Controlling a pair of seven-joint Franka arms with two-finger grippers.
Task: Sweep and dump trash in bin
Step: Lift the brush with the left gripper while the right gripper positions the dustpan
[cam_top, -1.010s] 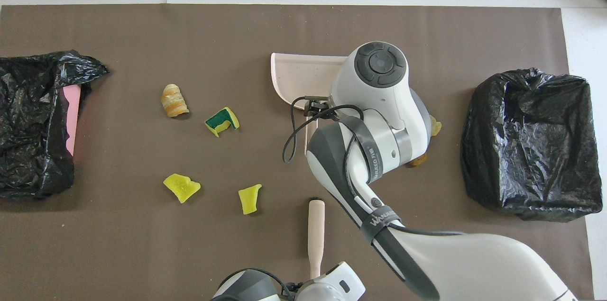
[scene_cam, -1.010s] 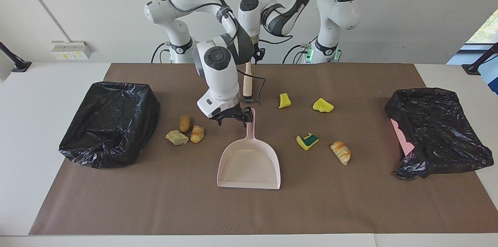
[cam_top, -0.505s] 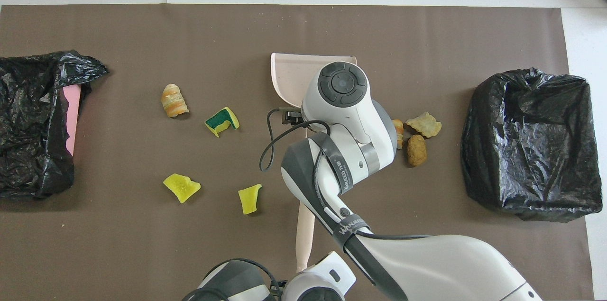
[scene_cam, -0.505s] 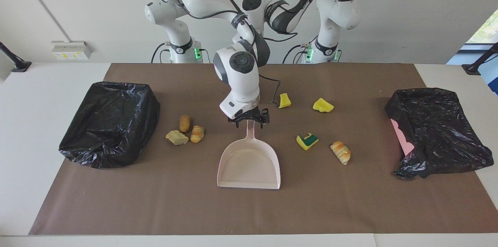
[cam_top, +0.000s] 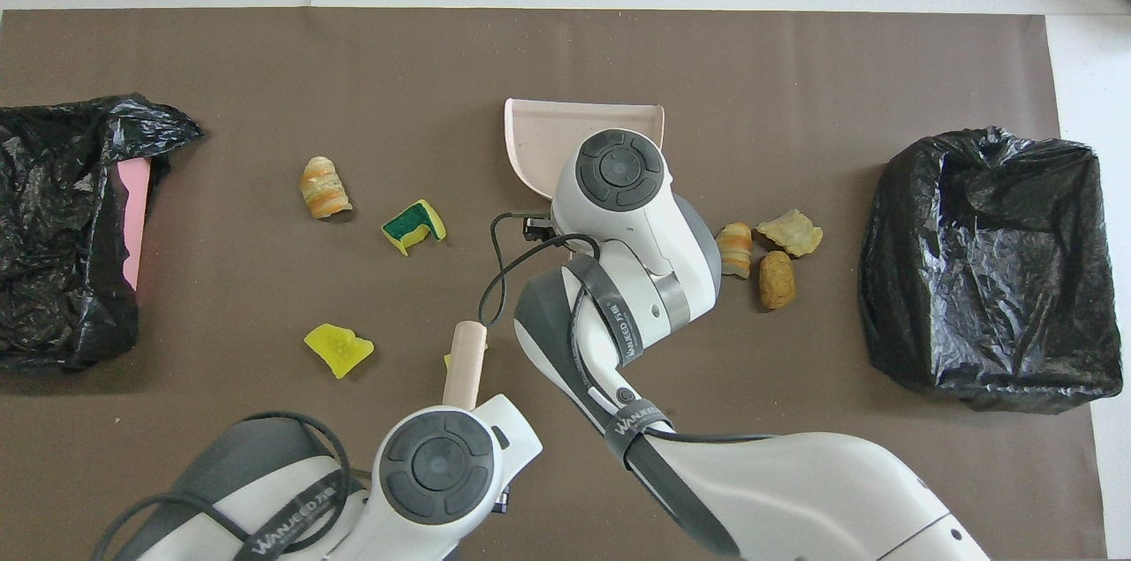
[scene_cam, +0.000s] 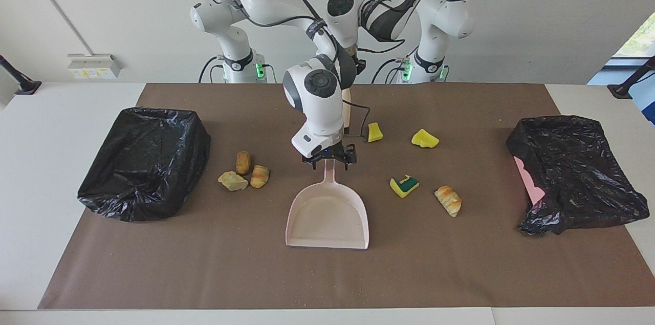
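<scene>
The pale pink dustpan [scene_cam: 327,215] lies flat mid-table, its handle [scene_cam: 330,174] pointing toward the robots. My right gripper [scene_cam: 330,161] is down at the handle's end, with the handle between its fingers; in the overhead view its wrist hides it. My left gripper [scene_cam: 351,70] is shut on the beige-handled brush [scene_cam: 347,110] and holds it up in the air. The brush handle [cam_top: 466,362] is over a yellow chunk [scene_cam: 374,132]. More trash lies toward the left arm's end: a yellow chunk [scene_cam: 424,138], a green-faced sponge [scene_cam: 404,185] and a croissant piece [scene_cam: 448,200]. Three tan-brown pieces [scene_cam: 243,161] [scene_cam: 233,180] [scene_cam: 260,176] lie toward the right arm's end.
A bin lined with a black bag [scene_cam: 146,161] stands at the right arm's end of the brown mat. A second black bag [scene_cam: 575,171] with a pink edge showing lies at the left arm's end. Crumbs dot the mat [scene_cam: 460,274].
My right gripper shifted slightly and came lower at the dustpan handle's end and began to close there. My left arm swung the brush toward its own end of the table, over the yellow chunk.
</scene>
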